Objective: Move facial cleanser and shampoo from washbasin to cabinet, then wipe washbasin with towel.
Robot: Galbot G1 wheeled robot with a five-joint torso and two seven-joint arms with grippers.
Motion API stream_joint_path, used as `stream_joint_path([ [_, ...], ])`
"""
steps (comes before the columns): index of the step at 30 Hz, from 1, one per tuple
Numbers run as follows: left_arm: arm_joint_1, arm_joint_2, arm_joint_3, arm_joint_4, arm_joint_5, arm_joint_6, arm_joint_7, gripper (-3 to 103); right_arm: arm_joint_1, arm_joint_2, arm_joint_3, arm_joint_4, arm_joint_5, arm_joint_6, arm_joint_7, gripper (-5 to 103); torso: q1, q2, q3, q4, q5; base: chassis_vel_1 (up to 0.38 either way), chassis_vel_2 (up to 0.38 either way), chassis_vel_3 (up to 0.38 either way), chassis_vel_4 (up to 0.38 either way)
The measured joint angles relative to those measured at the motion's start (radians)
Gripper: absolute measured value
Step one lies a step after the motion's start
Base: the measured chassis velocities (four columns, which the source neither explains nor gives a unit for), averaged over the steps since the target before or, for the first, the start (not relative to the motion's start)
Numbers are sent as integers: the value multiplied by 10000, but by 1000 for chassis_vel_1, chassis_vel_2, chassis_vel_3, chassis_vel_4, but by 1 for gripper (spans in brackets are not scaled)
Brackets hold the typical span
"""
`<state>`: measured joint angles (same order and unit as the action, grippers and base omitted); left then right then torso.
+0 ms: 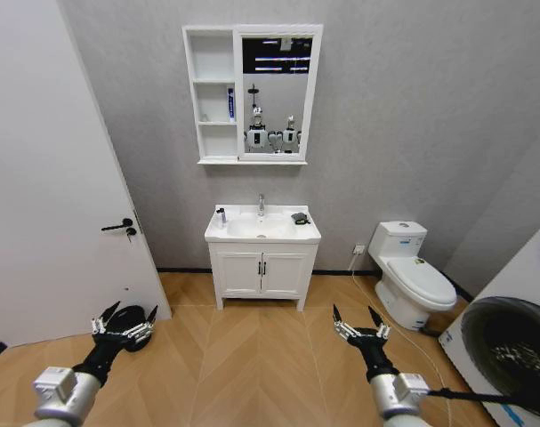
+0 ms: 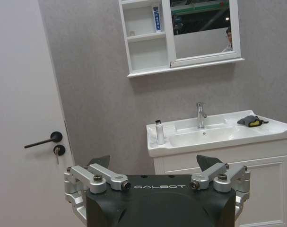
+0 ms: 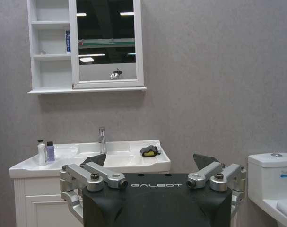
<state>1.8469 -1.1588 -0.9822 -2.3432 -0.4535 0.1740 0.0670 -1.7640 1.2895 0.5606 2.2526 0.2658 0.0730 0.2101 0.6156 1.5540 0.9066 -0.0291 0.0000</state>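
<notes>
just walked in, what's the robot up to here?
Nothing is being handled. The robot stands back from the washbasin, left gripper and right gripper both open and empty, raised above basin height. Two bottles and the towel sit on the washbasin; the cabinet holds a blue item on its middle shelf.

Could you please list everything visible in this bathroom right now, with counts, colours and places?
washbasin: one, white, on the vanity by the back wall
bottles: two, white and purple, basin's left corner
towel: one, dark, basin's right rear
cabinet: one, white, above the basin, blue item on the middle shelf
toilet: one, white, right of the vanity
door: one, white, left
left end effector: open, raised above basin height
right end effector: open, raised above basin height
</notes>
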Motion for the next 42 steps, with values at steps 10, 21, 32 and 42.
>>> stream_joint_path([
  [10, 30, -234, 500, -157, 388, 7, 58, 100, -523, 116, 386, 7, -721, 881, -435, 100, 0, 1, 0, 1, 0, 0, 0, 0, 0],
  [21, 300, -403, 483, -213, 451, 96, -13, 100, -187, -406, 616, 16, 64, 361, -66, 100, 1, 0, 1, 2, 0, 0, 0, 0, 0],
  [32, 325, -237, 645, 49, 641, -25, 9, 100, -347, -103, 444, -5, -50, 185, -12, 100, -1, 1, 0, -2, -2, 0, 0, 0, 0],
  [42, -185, -386, 1279, 459, 746, -24, -97, 100, -697, 132, 480, 138, -287, 268, -12, 100, -1, 2, 1, 2, -1, -118, 115, 124, -125],
])
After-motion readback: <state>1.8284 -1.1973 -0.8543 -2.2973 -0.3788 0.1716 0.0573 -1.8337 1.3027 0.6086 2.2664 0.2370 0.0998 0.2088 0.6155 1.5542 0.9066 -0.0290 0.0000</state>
